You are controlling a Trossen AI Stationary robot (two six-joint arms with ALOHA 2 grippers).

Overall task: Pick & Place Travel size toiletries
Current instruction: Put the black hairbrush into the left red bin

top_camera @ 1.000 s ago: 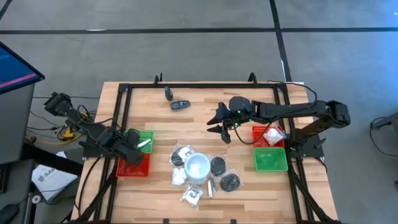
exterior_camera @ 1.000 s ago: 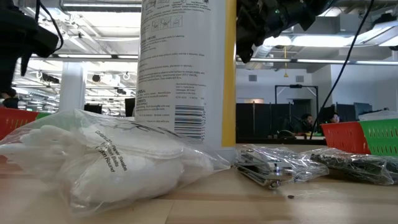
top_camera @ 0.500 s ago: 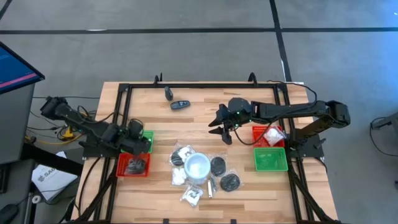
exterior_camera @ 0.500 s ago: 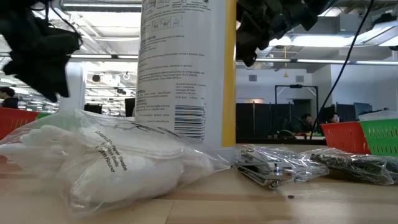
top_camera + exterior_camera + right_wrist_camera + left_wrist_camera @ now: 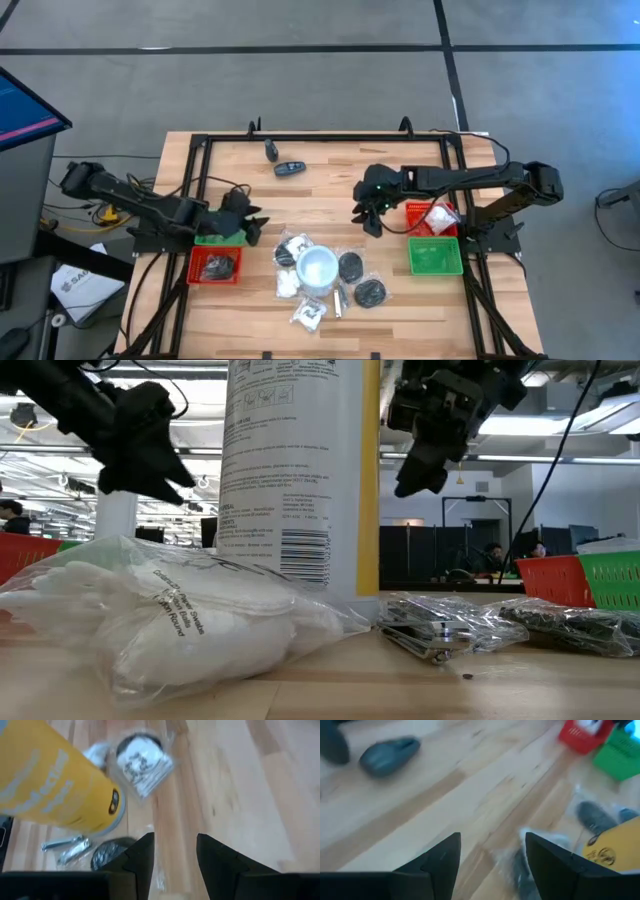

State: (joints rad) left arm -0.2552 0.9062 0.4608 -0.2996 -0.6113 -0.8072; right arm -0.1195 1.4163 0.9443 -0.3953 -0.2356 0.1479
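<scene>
Wooden desk (image 5: 320,190) with a black frame, seen from above, on a grey floor; the level view looks past it into an open workshop with distant people at screens. Toiletries lie clustered at the desk's near centre around a tall white-and-yellow can (image 5: 318,268): white pads in clear wrappers (image 5: 291,250), black discs (image 5: 351,266), and a thin metal piece in a wrapper (image 5: 432,632). Two small dark oblong pieces (image 5: 289,168) lie apart at the far side. At left, a red tray (image 5: 215,267) holds one dark item (image 5: 220,264), with a green tray (image 5: 222,236) just beyond it, mostly covered by the arm. At right, a red tray (image 5: 432,218) holds a white wrapped piece (image 5: 438,215), with a green tray (image 5: 435,256) on its near side.

Left end effector (image 5: 254,224) hangs above the desk between the green tray and the cluster, fingers (image 5: 440,857) parted with nothing between them. Right end effector (image 5: 366,216) hangs above bare wood just left of the right red tray, fingers (image 5: 142,852) likewise parted and released, pointing toward the can and the wrapped items.
</scene>
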